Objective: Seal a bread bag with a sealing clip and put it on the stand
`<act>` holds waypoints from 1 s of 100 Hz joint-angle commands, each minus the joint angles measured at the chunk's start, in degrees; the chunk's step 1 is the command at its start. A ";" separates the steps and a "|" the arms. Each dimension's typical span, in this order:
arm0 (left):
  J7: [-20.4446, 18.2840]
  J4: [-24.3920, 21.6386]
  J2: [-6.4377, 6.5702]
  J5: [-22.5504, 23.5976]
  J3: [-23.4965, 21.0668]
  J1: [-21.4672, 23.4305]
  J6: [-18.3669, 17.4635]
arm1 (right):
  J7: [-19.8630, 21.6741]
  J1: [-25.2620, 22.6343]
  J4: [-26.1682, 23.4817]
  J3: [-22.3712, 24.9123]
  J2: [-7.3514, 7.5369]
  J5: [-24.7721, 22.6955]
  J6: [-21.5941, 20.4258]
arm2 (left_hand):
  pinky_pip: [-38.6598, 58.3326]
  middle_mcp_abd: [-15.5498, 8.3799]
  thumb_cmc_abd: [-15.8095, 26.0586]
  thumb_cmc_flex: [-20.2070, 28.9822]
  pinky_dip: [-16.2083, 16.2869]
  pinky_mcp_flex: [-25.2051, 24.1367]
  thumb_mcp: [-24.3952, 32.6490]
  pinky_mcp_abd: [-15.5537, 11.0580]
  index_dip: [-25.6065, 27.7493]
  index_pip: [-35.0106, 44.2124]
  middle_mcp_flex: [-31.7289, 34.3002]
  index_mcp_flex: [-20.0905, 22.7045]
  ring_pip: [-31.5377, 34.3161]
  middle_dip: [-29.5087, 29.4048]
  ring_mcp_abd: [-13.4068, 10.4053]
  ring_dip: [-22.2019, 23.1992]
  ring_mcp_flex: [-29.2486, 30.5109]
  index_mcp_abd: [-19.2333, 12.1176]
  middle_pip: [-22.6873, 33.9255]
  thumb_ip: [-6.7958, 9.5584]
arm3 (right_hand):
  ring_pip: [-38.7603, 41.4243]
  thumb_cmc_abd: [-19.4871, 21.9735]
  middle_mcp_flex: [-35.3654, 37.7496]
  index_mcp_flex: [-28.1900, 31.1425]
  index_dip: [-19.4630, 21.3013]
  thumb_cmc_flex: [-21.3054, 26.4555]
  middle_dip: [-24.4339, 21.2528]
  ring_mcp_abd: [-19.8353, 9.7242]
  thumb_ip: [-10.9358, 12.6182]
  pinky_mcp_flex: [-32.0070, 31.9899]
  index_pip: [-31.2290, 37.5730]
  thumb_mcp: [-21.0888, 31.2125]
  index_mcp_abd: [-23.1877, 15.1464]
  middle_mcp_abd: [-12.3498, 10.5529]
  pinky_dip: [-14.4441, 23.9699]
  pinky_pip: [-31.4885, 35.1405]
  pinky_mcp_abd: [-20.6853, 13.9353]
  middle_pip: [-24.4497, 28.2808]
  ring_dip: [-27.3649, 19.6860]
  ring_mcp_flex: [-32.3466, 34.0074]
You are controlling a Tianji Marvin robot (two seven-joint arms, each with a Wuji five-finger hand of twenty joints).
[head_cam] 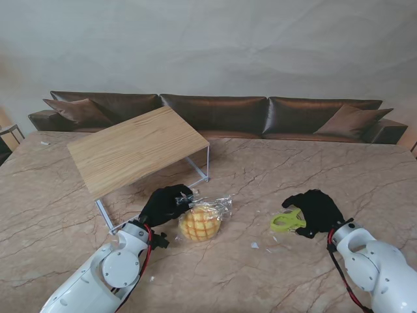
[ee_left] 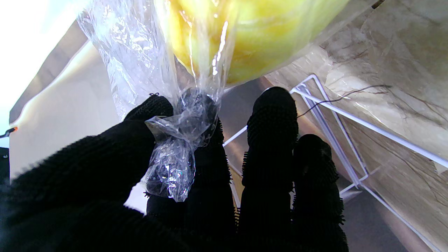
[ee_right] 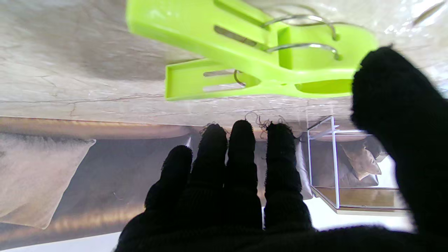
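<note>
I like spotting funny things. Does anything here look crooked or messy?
Yes. The wooden stand sits turned at an angle on the table, though its top is level. A few small white bits lie scattered on the table near the bread bag; what they are, I cannot tell.

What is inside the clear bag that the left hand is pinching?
The bread bag holds one round yellow bun with a scored crust. The left hand pinches the bag's twisted neck. The bun hangs in the bag from that hand.
</note>
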 commanded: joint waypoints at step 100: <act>-0.67 -0.28 -0.13 -0.29 -0.09 0.61 -0.37 | 3.55 -0.15 1.53 -0.88 1.65 -3.32 -1.63 | 2.55 -4.84 5.25 2.11 1.38 -0.73 0.66 -0.90 2.66 4.30 0.54 1.83 0.48 1.68 -0.87 0.80 0.02 -9.17 1.59 0.93 | -1.22 1.20 1.20 -0.92 -0.52 -0.17 -1.21 -0.12 -0.23 -2.87 -1.07 -0.85 -0.79 0.16 2.82 5.32 3.77 -3.22 -0.48 0.09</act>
